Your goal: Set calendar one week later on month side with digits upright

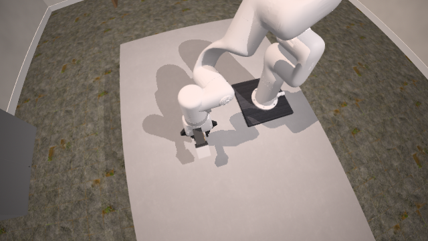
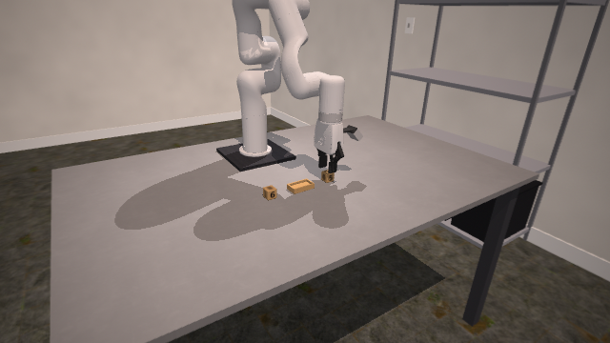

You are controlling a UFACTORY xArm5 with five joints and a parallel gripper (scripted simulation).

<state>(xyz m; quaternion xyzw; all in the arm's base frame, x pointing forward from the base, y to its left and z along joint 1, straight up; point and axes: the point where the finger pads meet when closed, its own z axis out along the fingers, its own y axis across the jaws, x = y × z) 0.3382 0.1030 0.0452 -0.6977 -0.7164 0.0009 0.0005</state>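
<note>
Gripper (image 2: pixel 330 168) is pointing straight down, fingers half apart and bearing on nothing, straddling the top of one cube (image 2: pixel 327 177) standing on the table (image 2: pixel 405 191). Beside it the tray (image 2: pixel 300 186) is lying flat; the other cube (image 2: pixel 270 192), showing a 6, is sitting just beyond the tray.
</note>
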